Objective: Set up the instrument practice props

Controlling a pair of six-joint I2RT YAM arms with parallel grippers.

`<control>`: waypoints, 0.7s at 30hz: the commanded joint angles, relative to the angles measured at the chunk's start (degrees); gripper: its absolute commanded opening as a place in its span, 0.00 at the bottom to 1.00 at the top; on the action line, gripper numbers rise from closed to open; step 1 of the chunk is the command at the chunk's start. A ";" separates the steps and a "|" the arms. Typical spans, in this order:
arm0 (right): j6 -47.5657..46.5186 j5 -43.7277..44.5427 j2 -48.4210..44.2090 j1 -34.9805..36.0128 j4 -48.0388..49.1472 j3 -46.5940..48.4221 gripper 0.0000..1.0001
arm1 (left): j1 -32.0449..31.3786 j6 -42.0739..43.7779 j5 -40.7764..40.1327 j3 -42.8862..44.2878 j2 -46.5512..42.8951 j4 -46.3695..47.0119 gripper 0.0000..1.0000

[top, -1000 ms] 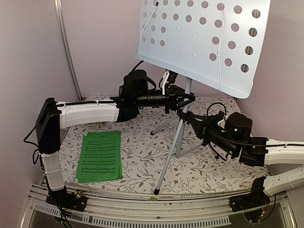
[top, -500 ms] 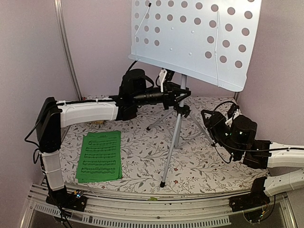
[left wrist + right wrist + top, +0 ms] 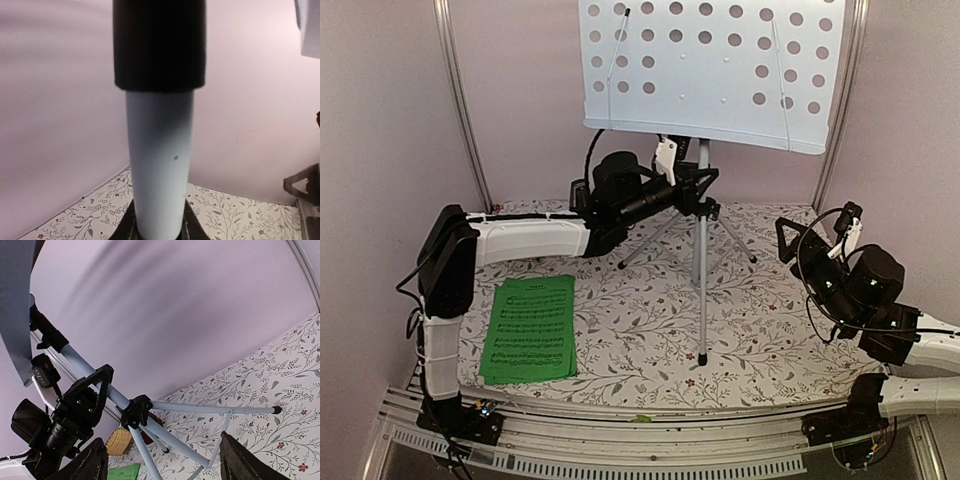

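The pale blue perforated music stand (image 3: 710,70) stands upright on its silver tripod legs (image 3: 701,300) at the back middle. My left gripper (image 3: 698,188) is shut on the stand's pole (image 3: 159,165), just below its black collar. My right gripper (image 3: 815,230) hangs open to the right of the tripod, apart from it. In the right wrist view its gripper (image 3: 167,462) frames the tripod hub (image 3: 137,410) from a distance. The green sheet-music booklet (image 3: 530,328) lies flat at the front left. A dark reddish-brown bit, the metronome (image 3: 155,419), peeks from behind the hub.
A tan woven straw mat (image 3: 119,440) lies near the back wall by the metronome. Metal posts (image 3: 460,100) rise in both back corners against lilac walls. A floral cloth (image 3: 620,350) covers the table, and a slotted rail (image 3: 640,435) runs along the near edge.
The music stand has swung from a tilt to upright. My right gripper has opened, let go of the tripod and drawn back to the right. The left gripper stays shut on the pole.
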 commanded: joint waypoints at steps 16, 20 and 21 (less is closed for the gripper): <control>-15.72 -15.98 3.68 -3.59 -9.61 6.26 0.87 | -9.99 13.62 -35.09 11.22 7.53 13.51 0.00; -16.11 -18.34 5.68 -3.61 -10.41 7.34 0.88 | -11.63 14.53 -38.23 10.79 6.92 12.38 0.00; -15.96 -18.50 6.40 -3.61 -10.86 7.46 0.88 | -11.76 14.40 -38.62 10.30 6.61 12.12 0.00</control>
